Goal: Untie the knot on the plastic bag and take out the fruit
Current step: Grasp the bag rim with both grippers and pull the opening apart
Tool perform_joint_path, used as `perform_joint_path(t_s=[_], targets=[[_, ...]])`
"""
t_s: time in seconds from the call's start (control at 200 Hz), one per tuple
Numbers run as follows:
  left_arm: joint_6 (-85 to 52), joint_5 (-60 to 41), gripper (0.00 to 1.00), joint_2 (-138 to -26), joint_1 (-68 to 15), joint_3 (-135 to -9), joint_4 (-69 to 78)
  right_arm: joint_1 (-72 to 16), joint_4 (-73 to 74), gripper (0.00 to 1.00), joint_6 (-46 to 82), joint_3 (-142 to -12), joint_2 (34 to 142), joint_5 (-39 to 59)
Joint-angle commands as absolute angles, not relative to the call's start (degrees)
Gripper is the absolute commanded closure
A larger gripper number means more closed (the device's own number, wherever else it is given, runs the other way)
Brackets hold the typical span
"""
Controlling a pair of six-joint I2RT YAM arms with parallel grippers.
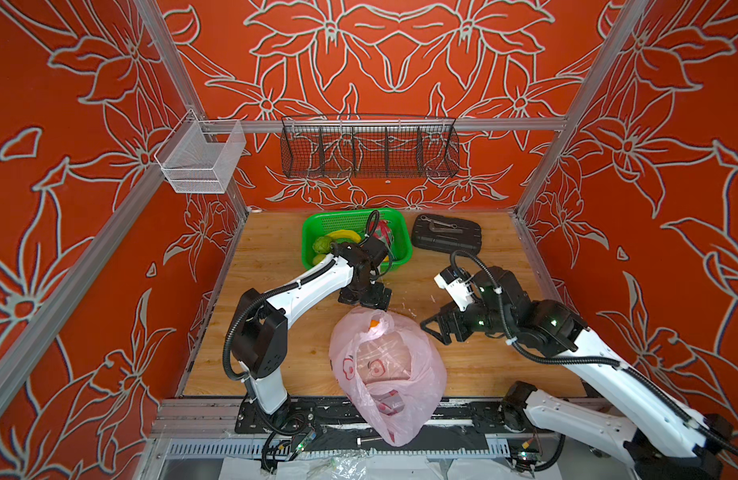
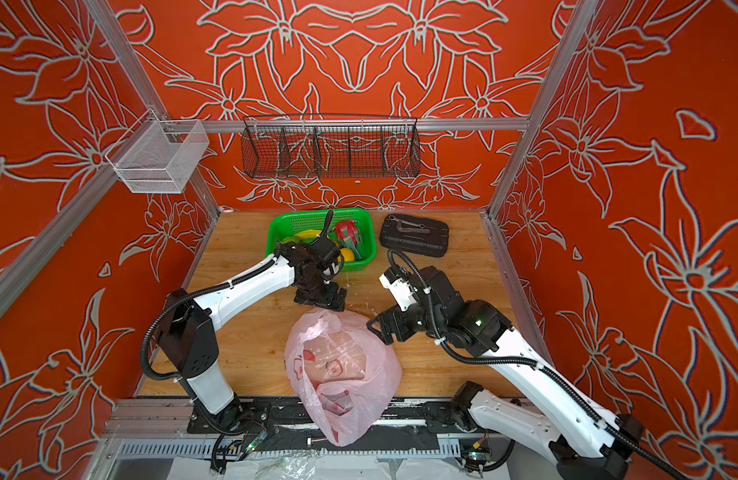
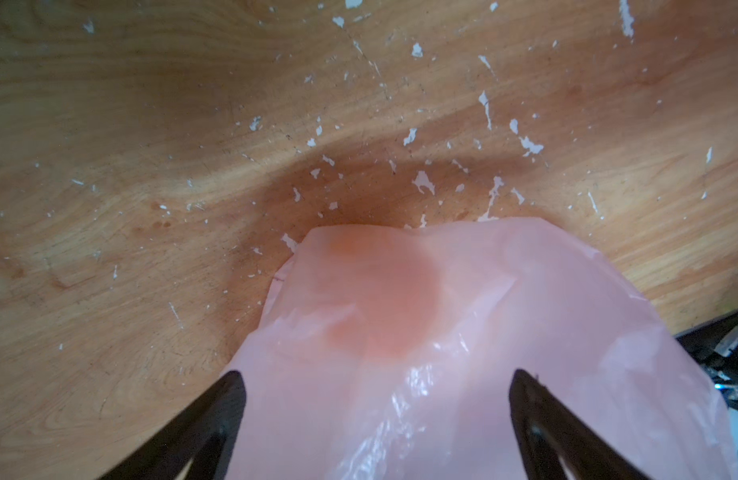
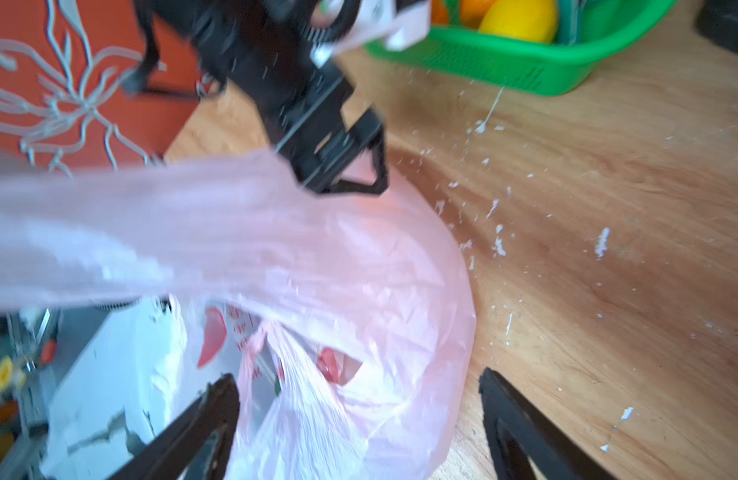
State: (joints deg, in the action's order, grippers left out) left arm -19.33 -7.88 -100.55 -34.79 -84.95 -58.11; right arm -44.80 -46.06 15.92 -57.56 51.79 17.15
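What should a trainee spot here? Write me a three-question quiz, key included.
1. What colour is the fruit showing at the bag's mouth?
2. True or false: the left gripper and the right gripper are both open.
3. Where is the dragon fruit? A in the bag, B in the basket, C on the table.
Key: 1 orange; 2 true; 3 B.
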Motion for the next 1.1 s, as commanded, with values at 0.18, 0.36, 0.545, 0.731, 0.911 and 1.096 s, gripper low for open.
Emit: perform_joint_path(t_s=[0.18, 0.36, 0.545, 0.731, 0.911, 1.096], targets=[[-20.16, -6.04, 0.01, -99.25, -33.77, -85.17, -56.51, -52.00, -39.97, 0.03, 13.97, -50.79, 59.72, 1.81], [-21.24, -3.84, 0.01, -94.95, -33.70, -84.79, -56.75, -52.39, -29.54, 0.24, 11.83, -47.00, 65.34, -3.45], [-23.19, -2.92, 0.01, -88.73, -33.57, -83.62, -57.88, -52.43, -25.64, 0.54, 1.81, -47.05, 69.21, -10.11], [-24.39, -2.76, 0.01, -80.72, -33.58, -80.80, -56.66, -51.98, -19.41, 0.69, -10.25, -48.68, 70.86, -11.76], [-24.42, -2.68, 0.01, -72.02, -33.64, -77.24, -51.74, -49.92, -15.31, 0.76, -10.60, -53.17, 74.91, -10.35], [-26.31, -5.32, 0.02, -66.43, -34.09, -77.27, -49.20, -49.16, -15.27, 0.53, -6.29, -56.18, 78.61, -16.85]])
